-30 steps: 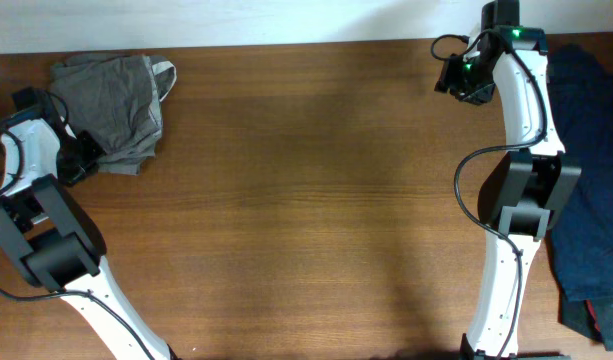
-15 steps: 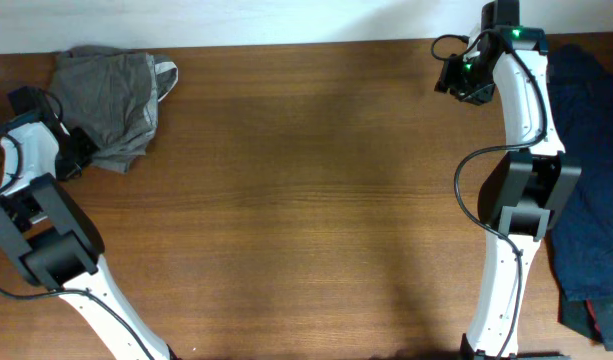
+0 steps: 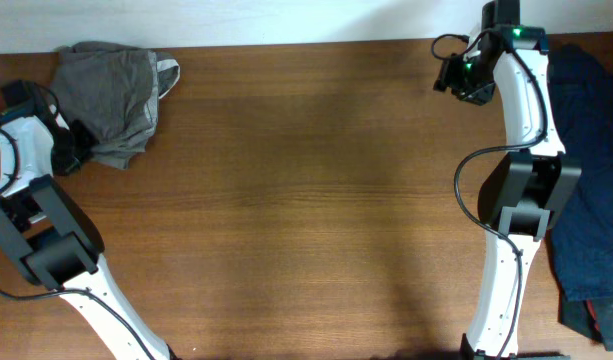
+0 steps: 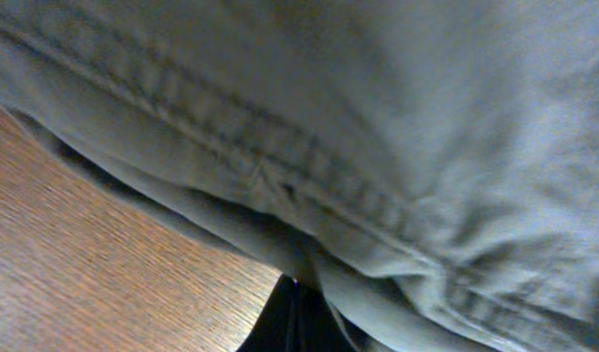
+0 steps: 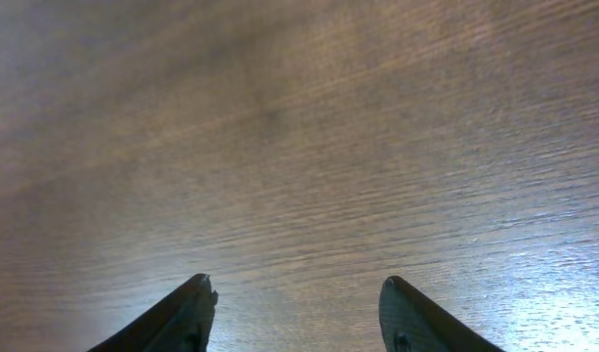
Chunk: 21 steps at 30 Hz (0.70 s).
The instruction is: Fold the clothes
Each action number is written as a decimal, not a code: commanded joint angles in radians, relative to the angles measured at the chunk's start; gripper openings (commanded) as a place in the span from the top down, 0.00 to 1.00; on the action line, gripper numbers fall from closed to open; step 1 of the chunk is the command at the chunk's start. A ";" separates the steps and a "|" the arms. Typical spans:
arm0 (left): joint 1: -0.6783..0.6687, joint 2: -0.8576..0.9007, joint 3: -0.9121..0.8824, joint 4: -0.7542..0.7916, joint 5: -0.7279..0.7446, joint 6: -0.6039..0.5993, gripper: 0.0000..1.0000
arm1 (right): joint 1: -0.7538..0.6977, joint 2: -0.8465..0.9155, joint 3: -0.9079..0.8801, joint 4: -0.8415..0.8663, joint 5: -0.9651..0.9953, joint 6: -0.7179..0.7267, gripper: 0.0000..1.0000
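Note:
The olive-grey shorts (image 3: pixel 114 95) lie bunched at the table's far left corner, pale waistband showing at their right edge. My left gripper (image 3: pixel 70 148) sits at their lower left edge. In the left wrist view the shorts' seamed hem (image 4: pixel 309 186) fills the frame and my left gripper's dark fingers (image 4: pixel 297 315) are shut on a fold of it. My right gripper (image 3: pixel 454 80) hangs open and empty over bare wood at the far right, its two fingers apart in the right wrist view (image 5: pixel 299 298). Dark navy-blue garments (image 3: pixel 591 160) lie along the right edge.
The brown wooden table (image 3: pixel 306 200) spans the view, with its back edge against a white wall. The right arm's base (image 3: pixel 439 358) stands beside the navy pile.
My left gripper has moved slightly toward the back, dragging the shorts with it; the bundle has tightened toward the far left corner. The right arm has not moved.

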 commanded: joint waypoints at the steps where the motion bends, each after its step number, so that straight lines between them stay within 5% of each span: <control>1: -0.010 -0.072 0.050 -0.020 0.029 -0.005 0.96 | -0.002 -0.056 0.065 -0.006 -0.013 0.005 0.37; 4: -0.023 -0.140 0.050 -0.032 0.029 0.000 0.92 | -0.004 -0.056 0.096 -0.033 0.003 0.005 0.30; 5: -0.027 -0.161 0.050 -0.034 0.029 0.015 0.89 | -0.008 -0.056 0.111 -0.047 0.027 0.005 0.23; 6: -0.033 -0.185 0.050 -0.037 0.024 0.040 0.85 | -0.014 -0.056 0.126 -0.059 0.048 0.005 0.03; 7: -0.040 -0.209 0.050 -0.040 0.011 0.056 0.81 | -0.022 -0.056 0.140 -0.068 0.061 0.006 0.01; 9: -0.054 -0.249 0.050 -0.047 -0.017 0.071 0.62 | -0.048 -0.056 0.169 -0.081 0.070 0.012 0.01; 11: -0.071 -0.289 0.050 -0.047 -0.026 0.071 0.31 | -0.094 -0.056 0.192 -0.086 0.070 0.012 0.01; 15: -0.093 -0.307 0.050 -0.043 -0.024 0.070 0.04 | -0.180 -0.056 0.196 -0.085 0.070 0.001 0.01; 21: -0.112 -0.304 0.050 -0.043 -0.023 0.069 0.01 | -0.286 -0.055 0.195 -0.087 0.134 -0.004 0.01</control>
